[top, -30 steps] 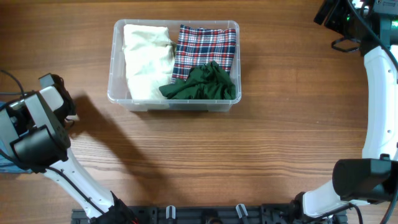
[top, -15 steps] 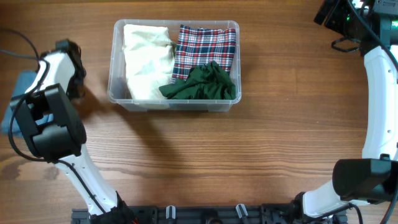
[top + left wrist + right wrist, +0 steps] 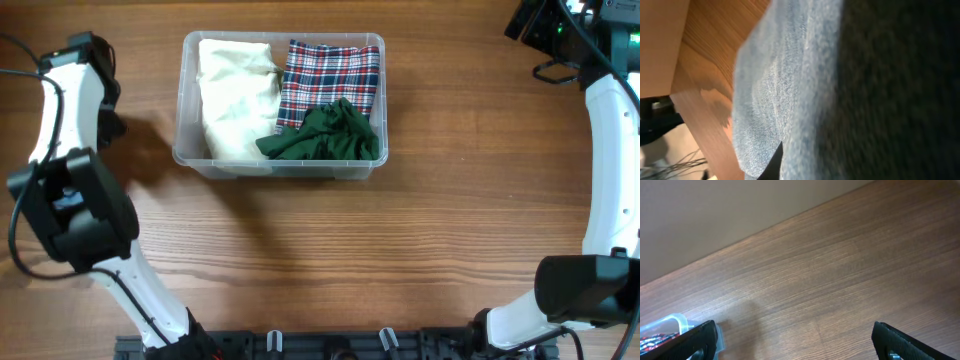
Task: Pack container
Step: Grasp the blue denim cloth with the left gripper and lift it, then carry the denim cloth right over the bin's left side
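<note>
Right pincer (image 3: pixel 794 330) agape, clear of container (image 3: pixel 676 322)

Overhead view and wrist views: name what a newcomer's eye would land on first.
The clear container at the top centre of the table stands out. It holds a cream cloth on its left, a red plaid cloth at its upper right and a crumpled green cloth at its lower right. In the left wrist view, blue denim fabric fills about the right two-thirds of the picture, close against the lens.
</note>
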Robot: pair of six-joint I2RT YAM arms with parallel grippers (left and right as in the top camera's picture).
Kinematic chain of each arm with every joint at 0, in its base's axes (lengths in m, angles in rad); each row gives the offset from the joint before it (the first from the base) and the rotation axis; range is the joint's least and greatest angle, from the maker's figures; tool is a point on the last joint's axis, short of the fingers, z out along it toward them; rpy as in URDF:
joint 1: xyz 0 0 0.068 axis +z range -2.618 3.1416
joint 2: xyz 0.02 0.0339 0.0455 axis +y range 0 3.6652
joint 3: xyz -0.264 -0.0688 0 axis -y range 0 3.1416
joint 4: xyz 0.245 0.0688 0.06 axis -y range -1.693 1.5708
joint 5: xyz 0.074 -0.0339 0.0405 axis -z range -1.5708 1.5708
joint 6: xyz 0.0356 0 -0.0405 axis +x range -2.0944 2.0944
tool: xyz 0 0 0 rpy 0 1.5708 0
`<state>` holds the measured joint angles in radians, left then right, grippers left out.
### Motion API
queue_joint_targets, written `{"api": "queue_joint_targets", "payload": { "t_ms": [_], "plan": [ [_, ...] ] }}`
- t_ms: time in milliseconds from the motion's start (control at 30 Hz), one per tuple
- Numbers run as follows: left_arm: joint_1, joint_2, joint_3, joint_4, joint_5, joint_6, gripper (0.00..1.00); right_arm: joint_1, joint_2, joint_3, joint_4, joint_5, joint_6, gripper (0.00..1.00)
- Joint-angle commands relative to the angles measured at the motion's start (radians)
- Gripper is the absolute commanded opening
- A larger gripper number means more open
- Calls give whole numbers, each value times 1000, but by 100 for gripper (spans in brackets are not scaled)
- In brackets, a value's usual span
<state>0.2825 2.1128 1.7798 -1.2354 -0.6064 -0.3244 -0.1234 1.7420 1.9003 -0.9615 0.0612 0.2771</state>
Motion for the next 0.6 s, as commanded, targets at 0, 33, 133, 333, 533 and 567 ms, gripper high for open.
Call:
{"api": "queue_joint_targets", "payload": {
  "t_ms": [0, 33, 133, 333, 533, 567],
  "plan": [
    [-15, -144, 46, 4, 5, -31, 4, 0, 3, -4, 3, 14, 14, 100],
    [-23, -165, 46, 4, 5, -26, 4, 0, 3, -4, 4, 14, 14, 100],
    [-48, -214, 46, 3, 5, -23, 4, 0, 3, -4, 3, 14, 14, 99],
    [-117, -303, 46, 4, 5, -23, 4, 0, 3, -4, 3, 14, 14, 100],
    [-200, -389, 57, 4, 5, -20, 4, 0, 3, -4, 4, 14, 14, 100],
    [-218, -405, 65, 4, 5, -20, 4, 0, 3, -4, 3, 14, 14, 100]
  ]
}}
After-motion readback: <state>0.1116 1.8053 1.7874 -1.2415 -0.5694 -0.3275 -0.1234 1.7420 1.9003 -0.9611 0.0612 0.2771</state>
